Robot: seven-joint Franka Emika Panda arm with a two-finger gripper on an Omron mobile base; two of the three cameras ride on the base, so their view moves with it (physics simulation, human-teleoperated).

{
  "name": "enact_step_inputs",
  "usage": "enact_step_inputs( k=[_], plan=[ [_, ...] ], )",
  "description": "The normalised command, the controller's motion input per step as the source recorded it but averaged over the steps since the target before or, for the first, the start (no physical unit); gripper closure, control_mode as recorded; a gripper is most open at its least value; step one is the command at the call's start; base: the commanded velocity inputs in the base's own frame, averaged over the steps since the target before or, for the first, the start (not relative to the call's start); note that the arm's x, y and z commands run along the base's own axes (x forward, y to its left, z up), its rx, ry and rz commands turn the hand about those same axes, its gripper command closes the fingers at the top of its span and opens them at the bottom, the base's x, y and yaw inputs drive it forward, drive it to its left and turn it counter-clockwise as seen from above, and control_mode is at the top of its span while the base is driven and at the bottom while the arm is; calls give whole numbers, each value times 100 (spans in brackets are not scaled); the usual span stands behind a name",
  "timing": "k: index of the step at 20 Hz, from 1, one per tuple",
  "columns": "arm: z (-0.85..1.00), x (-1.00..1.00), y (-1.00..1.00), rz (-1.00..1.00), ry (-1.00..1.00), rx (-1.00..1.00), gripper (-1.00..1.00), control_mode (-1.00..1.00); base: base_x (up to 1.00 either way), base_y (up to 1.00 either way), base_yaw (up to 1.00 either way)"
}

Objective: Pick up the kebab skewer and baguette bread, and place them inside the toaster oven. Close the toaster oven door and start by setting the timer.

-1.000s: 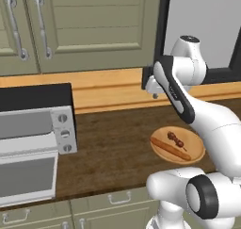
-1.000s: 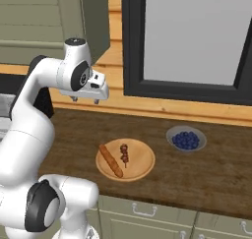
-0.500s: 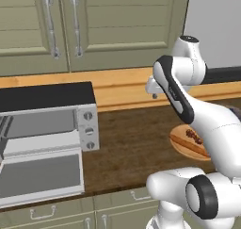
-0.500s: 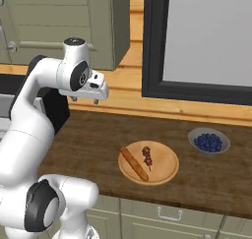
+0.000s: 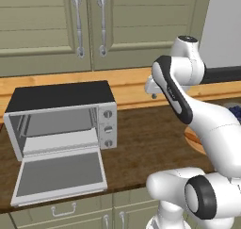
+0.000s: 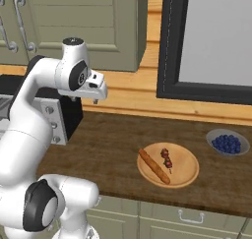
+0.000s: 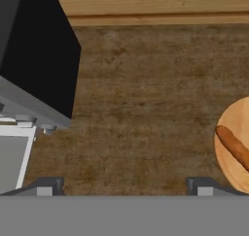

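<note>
Since my base rolled left, my gripper [image 6: 96,101], seemingly spread and empty, hovers high between oven [image 5: 61,115] and plate [image 6: 187,176], whose baguette [image 6: 154,166] slants rightward.

A home kitchen: olive cabinets [image 5: 70,30] hang above a dark wooden countertop [image 6: 113,149] carrying a toaster oven [image 5: 61,124], a plate [image 6: 184,171] of food and blueberries [image 6: 226,143].
</note>
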Motion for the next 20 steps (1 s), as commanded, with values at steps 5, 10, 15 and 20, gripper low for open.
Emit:
enact_step_inputs(
  k=[5,10,15,20],
  plan=[
    [0,0,0,0,0,0,-100,100,0,0,0],
    [0,0,0,0,0,0,-100,-100,0,0,0],
    [0,0,0,0,0,0,-100,-100,0,0,0],
    [0,-3,0,0,0,0,-100,-100,0,0,0]
  ],
)
